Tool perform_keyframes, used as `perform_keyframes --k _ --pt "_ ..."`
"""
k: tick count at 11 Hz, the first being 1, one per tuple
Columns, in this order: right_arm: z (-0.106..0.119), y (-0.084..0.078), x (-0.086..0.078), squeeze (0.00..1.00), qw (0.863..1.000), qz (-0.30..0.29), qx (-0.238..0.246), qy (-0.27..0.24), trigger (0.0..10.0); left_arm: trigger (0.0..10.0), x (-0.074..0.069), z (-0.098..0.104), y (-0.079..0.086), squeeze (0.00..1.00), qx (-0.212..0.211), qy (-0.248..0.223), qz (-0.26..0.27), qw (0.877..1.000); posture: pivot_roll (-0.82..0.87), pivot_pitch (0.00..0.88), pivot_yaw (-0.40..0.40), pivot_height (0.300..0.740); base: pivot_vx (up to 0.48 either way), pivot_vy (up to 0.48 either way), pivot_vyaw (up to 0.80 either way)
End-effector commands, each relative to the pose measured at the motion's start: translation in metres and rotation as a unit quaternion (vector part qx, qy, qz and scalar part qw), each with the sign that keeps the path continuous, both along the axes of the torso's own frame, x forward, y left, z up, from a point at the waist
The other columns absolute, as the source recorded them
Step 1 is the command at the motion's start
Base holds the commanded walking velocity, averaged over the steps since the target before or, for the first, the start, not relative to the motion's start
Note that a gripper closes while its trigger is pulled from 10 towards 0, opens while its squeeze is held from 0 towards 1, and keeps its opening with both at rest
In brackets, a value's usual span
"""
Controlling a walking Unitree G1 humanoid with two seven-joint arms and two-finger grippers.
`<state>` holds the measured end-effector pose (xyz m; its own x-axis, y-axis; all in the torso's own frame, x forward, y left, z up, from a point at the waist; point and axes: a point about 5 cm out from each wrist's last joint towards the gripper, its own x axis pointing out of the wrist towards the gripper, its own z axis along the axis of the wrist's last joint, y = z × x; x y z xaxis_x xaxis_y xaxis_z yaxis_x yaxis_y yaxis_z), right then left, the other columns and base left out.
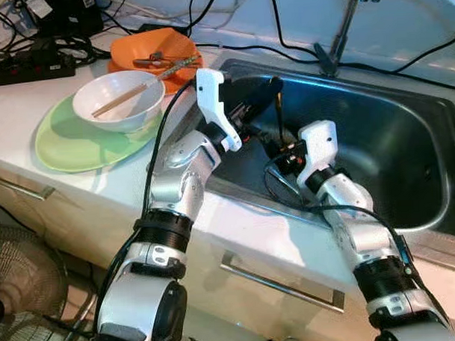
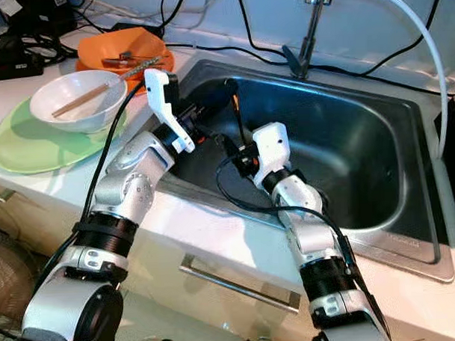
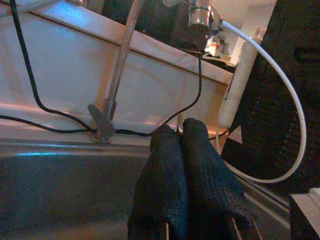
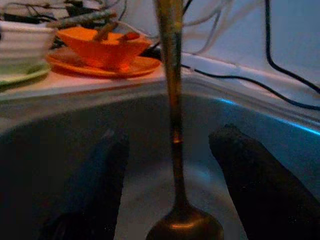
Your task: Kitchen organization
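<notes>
- A brass spoon (image 4: 172, 125) stands upright inside the steel sink (image 1: 406, 157), its handle top pinched in the left hand (image 1: 273, 85), fingers together on it.
- The right hand (image 4: 172, 185) flanks the spoon's lower stem, fingers (image 4: 255, 175) apart.
- On the tabletop (image 1: 31, 102) beside the sink: white bowl (image 1: 119, 101) with chopsticks (image 1: 120, 99) on a green plate (image 1: 77, 142), orange bowl (image 1: 152, 53) behind.

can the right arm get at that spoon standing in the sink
Probably yes. The spoon stands upright in the sink right between the right gripper's open fingers, with nothing between them. The left gripper, fingers shut, is just above, pinching the top of the handle.
</notes>
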<state>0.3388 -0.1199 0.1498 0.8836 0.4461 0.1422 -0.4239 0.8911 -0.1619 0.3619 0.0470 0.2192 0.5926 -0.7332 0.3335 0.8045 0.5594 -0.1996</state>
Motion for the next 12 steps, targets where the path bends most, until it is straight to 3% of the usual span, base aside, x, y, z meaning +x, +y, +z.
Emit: perform_keyframes --k 1,2,11,12 --pt "0.003 -0.002 0.003 0.00 1.000 -0.010 0.001 -0.008 8.4 10.0 -0.003 0.003 -0.003 0.00 0.001 -0.009 -0.013 1.000 0.04 0.060 0.011 0.740 0.000 0.000 0.00" --pt "0.003 -0.002 0.003 0.00 1.000 -0.012 0.001 -0.007 0.0 10.0 -0.003 0.003 -0.004 0.00 0.001 -0.009 -0.015 1.000 0.04 0.061 0.012 0.740 0.000 0.000 0.00" --pt "-0.003 0.008 0.003 0.00 1.000 0.004 0.003 0.000 0.0 10.0 -0.004 0.006 -0.005 0.00 0.002 -0.020 -0.005 1.000 0.04 0.057 0.009 0.740 0.000 0.000 0.00" --pt "-0.003 0.009 0.003 0.00 1.000 0.004 0.003 0.000 0.0 10.0 -0.003 0.006 -0.005 0.29 0.001 -0.023 0.008 1.000 0.04 0.058 0.010 0.740 0.000 0.000 0.00"
